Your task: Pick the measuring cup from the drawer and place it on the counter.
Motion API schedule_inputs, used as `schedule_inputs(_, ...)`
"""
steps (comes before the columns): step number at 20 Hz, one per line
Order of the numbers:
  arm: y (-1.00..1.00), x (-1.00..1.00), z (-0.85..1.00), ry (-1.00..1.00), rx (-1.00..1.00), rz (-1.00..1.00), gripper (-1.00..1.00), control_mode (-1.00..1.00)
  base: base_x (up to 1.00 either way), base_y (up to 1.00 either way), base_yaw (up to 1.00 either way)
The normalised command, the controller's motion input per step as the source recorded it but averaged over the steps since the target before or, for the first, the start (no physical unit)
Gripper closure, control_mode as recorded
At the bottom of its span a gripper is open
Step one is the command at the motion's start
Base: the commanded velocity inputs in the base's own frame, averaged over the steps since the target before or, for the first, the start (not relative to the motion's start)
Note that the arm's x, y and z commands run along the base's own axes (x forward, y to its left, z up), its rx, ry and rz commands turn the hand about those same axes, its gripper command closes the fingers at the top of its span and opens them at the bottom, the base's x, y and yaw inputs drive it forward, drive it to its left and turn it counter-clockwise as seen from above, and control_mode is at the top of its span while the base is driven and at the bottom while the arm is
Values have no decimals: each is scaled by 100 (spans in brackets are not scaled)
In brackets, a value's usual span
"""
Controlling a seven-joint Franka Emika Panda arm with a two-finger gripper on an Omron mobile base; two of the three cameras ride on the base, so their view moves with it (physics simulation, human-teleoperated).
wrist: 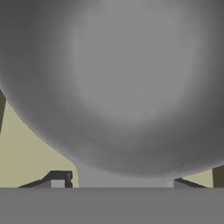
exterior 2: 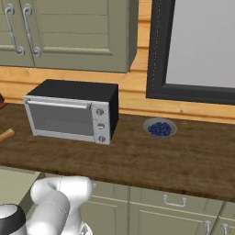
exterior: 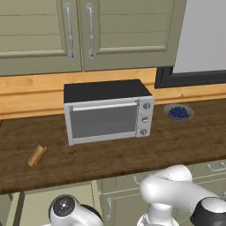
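A: Where does the job stand?

B: Early half, by my reckoning. The arm is bent down below the front edge of the counter (exterior: 132,154), hand down in the drawer (wrist: 26,148). From the hand camera, the measuring cup (wrist: 118,87) sits hard against the lens, a big grey metal bowl, with pale drawer floor showing at the lower left

A: Gripper?

B: The gripper (wrist: 114,183) has its tips drawn in close on either side of a flat grey piece coming off the bowl, likely the handle. I judge it pinched on the cup. No sign of lift yet, so raising it and setting it on the wood are left

A: Room up top?

B: Open brown surface near the toaster oven (exterior: 108,112), between the wooden stick (exterior: 37,155) on the left and the bowl of blueberries (exterior: 178,112) far right

A: What can't you make out?

B: The fingertips are cut by the bottom edge, so the actual contact is hidden. The cup's rim and handle hole run out of frame. From the base cameras the counter edge and the arm's own white links hide the drawer opening
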Motion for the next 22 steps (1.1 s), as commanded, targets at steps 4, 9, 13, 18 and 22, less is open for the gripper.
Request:
schedule_inputs(4,-11,22,100,-2,0,-25,100,-100,0,0,0)
schedule_inputs(9,-44,63,100,0,1,-30,100,-100,0,0,0)
schedule_inputs(13,-59,73,100,0,5,-34,100,-100,0,0,0)
schedule_inputs(18,-57,82,95,3,9,-34,100,-100,0,0,0)
schedule_inputs(22,-66,90,37,4,12,-28,100,-100,0,0,0)
